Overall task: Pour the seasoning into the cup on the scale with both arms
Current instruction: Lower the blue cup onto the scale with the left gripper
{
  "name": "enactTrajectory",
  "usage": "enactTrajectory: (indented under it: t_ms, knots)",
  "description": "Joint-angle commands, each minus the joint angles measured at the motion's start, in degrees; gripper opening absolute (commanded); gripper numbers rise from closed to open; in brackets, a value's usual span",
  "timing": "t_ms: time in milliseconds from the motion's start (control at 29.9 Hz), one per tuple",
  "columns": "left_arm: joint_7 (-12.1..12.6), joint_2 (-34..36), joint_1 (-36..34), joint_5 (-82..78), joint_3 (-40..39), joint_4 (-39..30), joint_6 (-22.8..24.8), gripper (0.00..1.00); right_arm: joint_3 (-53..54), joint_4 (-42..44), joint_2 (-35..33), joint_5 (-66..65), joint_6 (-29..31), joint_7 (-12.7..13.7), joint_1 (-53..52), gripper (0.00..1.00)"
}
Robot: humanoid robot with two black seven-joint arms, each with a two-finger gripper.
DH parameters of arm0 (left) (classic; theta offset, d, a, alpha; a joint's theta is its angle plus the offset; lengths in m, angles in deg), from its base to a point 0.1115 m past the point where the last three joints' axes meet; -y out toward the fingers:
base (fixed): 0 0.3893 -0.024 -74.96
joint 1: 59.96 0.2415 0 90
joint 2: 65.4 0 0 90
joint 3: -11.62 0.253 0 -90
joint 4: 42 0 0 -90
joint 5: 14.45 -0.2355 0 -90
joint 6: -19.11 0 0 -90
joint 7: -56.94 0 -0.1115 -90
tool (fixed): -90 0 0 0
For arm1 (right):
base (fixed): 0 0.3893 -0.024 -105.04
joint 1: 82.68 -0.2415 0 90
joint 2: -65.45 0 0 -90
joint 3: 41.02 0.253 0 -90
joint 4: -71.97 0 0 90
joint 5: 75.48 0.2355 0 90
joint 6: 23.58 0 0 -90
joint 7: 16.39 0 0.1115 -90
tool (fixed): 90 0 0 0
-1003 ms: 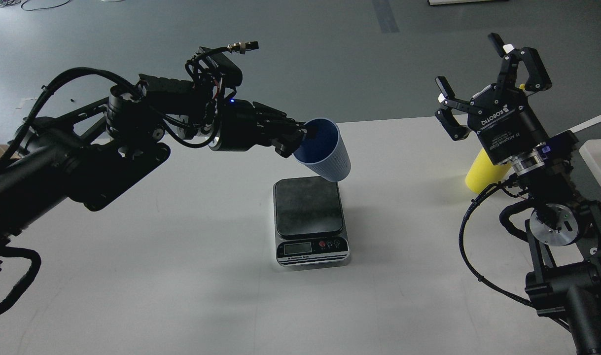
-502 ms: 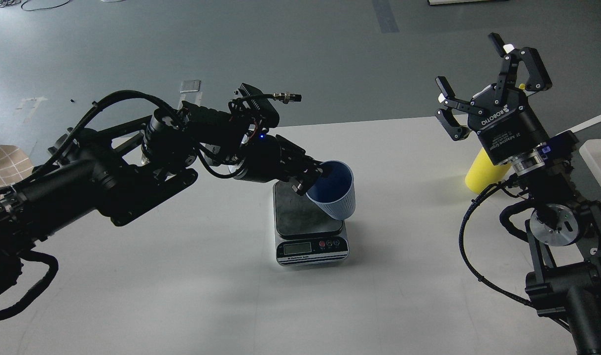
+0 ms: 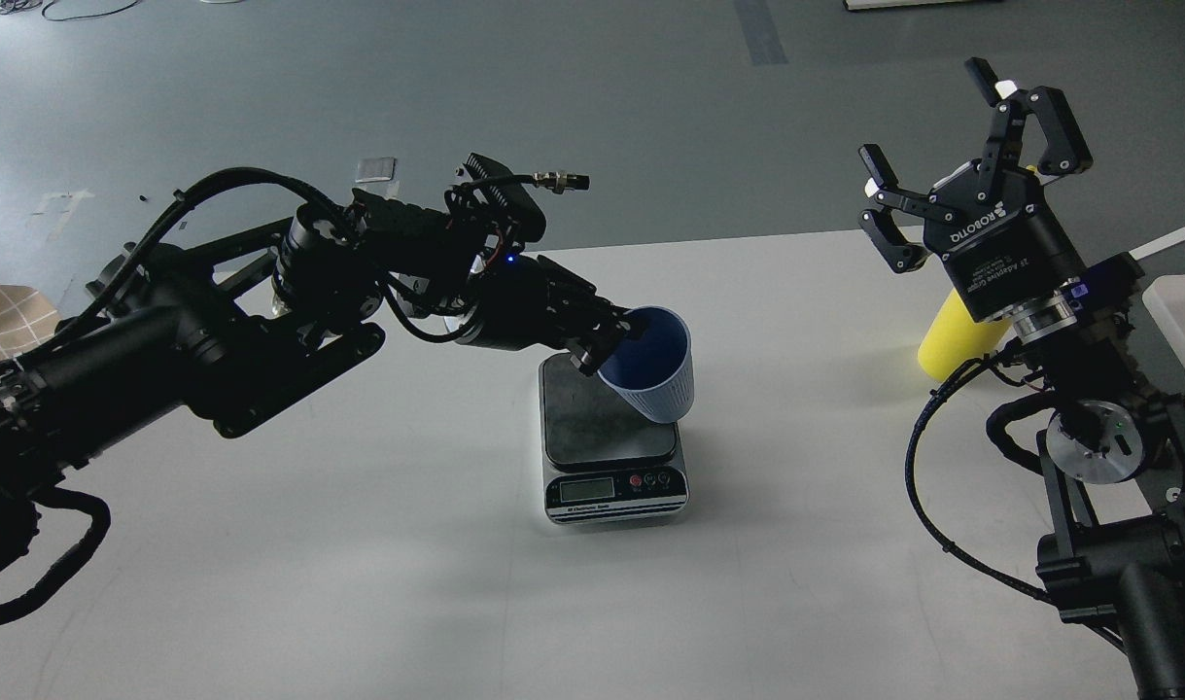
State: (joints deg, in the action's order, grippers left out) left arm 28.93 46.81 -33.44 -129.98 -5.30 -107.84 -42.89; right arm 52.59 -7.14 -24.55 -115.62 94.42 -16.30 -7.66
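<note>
Left gripper [image 3: 619, 342] pinches the cup [image 3: 652, 369] by its rim, tilted, still held in the air above the scale [image 3: 611, 447]. Placement not yet done; right gripper [image 3: 971, 146] waits spread beside the seasoning [image 3: 947, 340].

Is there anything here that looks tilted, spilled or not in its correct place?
The blue cup is tilted, its mouth leaning toward the left gripper that grips its rim, with its base above the right part of the scale, not standing flat. The yellow bottle is mostly hidden behind the open right gripper. No spill is visible.
</note>
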Motion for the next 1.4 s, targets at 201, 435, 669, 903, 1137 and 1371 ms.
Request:
enactTrajectory:
  t_ms: [201,435,669,903,1137,1371]
  knots:
    - [0.00,-0.24,0.29,0.04,1.27,2.82,0.00,0.00,-0.01,0.10,0.00,-0.02,0.00,0.00,0.04,1.00]
    - [0.00,-0.33,-0.07,0.04,3.39,3.09,0.00,0.00,-0.01,0.10,0.00,-0.11,0.00,0.00,0.04,1.00]
    - [0.00,-0.24,-0.15,0.04,3.48,3.09,0.00,0.00,-0.10,0.10,0.00,-0.11,0.00,0.00,0.22,1.00]
    - [0.00,0.02,-0.15,0.04,3.48,3.18,0.00,0.00,-0.45,0.10,0.00,-0.11,0.00,0.00,0.31,1.00]
    - [0.00,0.29,-0.42,0.04,3.48,3.97,0.00,0.00,-0.45,0.10,0.00,-0.11,0.00,0.00,0.57,1.00]
    - [0.00,0.37,0.11,-0.05,3.65,4.15,0.00,0.00,-0.45,0.10,0.00,-0.11,0.00,0.00,0.48,1.00]
